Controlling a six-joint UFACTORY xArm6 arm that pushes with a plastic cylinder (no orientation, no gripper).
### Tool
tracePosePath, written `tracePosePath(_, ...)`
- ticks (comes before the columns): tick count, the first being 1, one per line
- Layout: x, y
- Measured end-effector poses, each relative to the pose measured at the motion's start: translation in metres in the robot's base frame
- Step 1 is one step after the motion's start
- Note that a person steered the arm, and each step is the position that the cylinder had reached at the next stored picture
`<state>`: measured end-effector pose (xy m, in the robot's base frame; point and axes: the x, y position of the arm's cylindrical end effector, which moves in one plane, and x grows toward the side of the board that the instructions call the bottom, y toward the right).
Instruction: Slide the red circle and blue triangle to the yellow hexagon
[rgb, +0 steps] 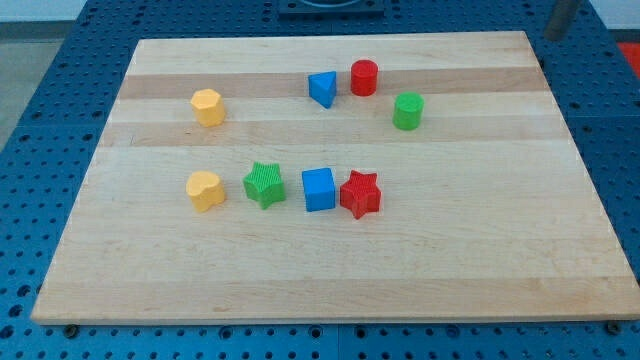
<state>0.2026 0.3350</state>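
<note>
The red circle (363, 77) stands near the view's top, right of centre. The blue triangle (322, 88) sits just to its left, a small gap between them. The yellow hexagon (207, 106) is further left on the wooden board (480, 260), well apart from both. A blurred grey rod shape enters at the view's top right corner, and its lower end, my tip (553, 38), is off the board's far right corner, far from all blocks.
A green circle (407, 110) stands right of and below the red circle. A row lies across the middle: yellow heart (205, 190), green star (264, 185), blue cube (319, 189), and red star (360, 194) close beside the cube.
</note>
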Motion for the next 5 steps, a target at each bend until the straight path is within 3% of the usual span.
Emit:
tracePosePath(3, 0.0, -0.004)
tracePosePath(5, 0.002, -0.077)
